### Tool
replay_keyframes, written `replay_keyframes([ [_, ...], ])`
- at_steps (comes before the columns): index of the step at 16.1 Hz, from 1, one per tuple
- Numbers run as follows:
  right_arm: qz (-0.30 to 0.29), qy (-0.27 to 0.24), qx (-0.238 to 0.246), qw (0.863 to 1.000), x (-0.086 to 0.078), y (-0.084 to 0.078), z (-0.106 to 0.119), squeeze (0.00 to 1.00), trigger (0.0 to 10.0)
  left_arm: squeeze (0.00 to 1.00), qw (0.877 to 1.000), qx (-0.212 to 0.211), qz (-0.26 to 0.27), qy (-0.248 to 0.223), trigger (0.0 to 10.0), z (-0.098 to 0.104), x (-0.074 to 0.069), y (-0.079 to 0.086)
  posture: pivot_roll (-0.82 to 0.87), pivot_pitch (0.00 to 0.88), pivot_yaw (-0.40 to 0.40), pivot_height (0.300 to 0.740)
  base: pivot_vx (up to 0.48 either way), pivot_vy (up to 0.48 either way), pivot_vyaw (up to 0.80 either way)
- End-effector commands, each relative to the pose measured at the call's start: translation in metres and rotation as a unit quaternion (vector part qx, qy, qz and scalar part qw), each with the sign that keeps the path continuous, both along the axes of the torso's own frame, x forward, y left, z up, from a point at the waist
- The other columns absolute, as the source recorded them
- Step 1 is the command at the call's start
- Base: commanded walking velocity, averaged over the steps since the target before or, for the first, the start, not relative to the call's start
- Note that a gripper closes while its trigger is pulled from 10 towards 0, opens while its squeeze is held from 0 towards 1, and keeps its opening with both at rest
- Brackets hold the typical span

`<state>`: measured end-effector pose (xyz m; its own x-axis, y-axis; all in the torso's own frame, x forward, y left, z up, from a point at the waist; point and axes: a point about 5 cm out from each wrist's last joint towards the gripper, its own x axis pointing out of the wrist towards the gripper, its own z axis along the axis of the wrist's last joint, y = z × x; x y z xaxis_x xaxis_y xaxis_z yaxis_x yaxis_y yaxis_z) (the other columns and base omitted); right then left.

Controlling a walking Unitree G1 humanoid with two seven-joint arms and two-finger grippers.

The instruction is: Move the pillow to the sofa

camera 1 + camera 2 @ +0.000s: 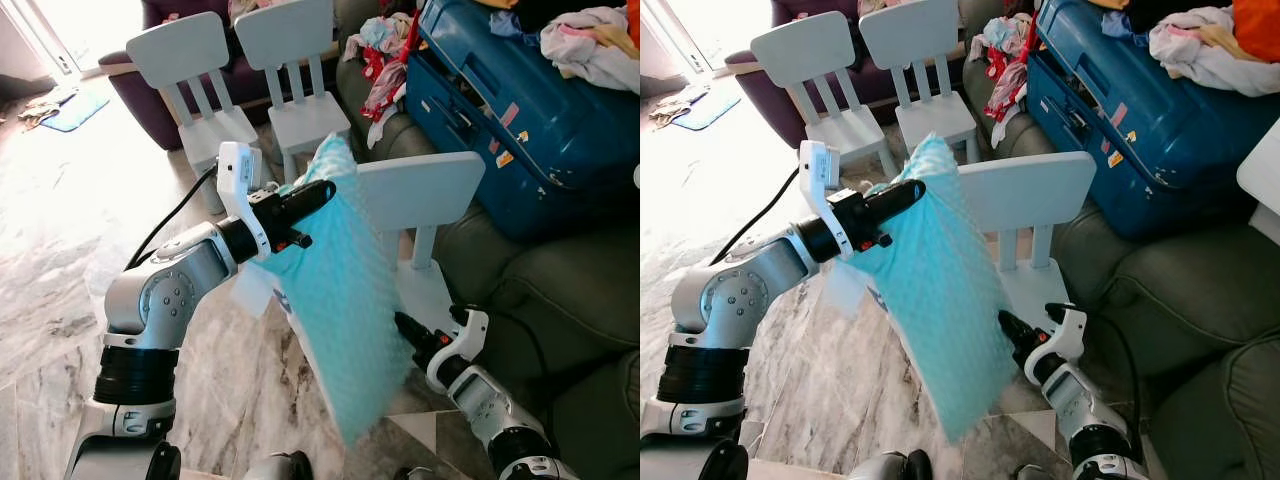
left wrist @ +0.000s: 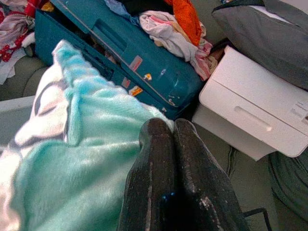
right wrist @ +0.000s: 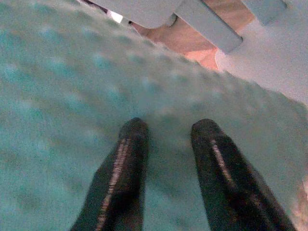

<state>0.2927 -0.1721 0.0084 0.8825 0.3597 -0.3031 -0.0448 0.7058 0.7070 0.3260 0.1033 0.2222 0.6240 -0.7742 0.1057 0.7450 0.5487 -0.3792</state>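
A light turquoise pillow [image 1: 340,300] with a dotted surface hangs in the air over the marble floor, in front of a small white chair. My left gripper [image 1: 322,190] is shut on its upper corner; in the left wrist view the two fingers [image 2: 159,144] are pressed together on the fluffy fabric [image 2: 82,159]. Lower down, my right gripper [image 1: 402,324] touches the pillow's right side. Its fingers [image 3: 126,144] stand apart, open, with the tips against the pillow [image 3: 62,86]. The grey-green sofa [image 1: 560,290] lies to the right.
A blue suitcase [image 1: 520,110] with clothes [image 1: 590,40] on top takes up the sofa's far part. A small white chair [image 1: 425,200] stands right behind the pillow, and two more [image 1: 200,60] stand further back by a purple armchair [image 1: 140,95]. A white box [image 2: 260,110] sits beside the suitcase.
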Motion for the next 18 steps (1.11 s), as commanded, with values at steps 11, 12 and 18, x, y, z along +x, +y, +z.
replay_keyframes([
  [11,0.086,0.003,0.019,0.996,-0.019,0.008,-0.014,1.00,10.0,0.00,0.999,-0.023,0.033,-0.021,10.0,0.019,0.005,0.012,0.00,0.164,0.130,0.740,0.000,0.000,0.00],
  [12,0.080,0.000,0.017,0.997,-0.019,0.005,-0.014,1.00,10.0,0.00,0.999,-0.029,0.037,-0.023,10.0,0.024,0.006,0.014,0.01,0.165,0.136,0.740,0.000,0.000,0.00],
  [18,0.056,-0.040,0.056,0.996,0.011,0.023,0.010,1.00,10.0,0.00,0.998,-0.042,0.040,-0.037,10.0,0.045,0.004,0.017,0.06,0.161,0.159,0.740,0.000,0.000,0.00],
])
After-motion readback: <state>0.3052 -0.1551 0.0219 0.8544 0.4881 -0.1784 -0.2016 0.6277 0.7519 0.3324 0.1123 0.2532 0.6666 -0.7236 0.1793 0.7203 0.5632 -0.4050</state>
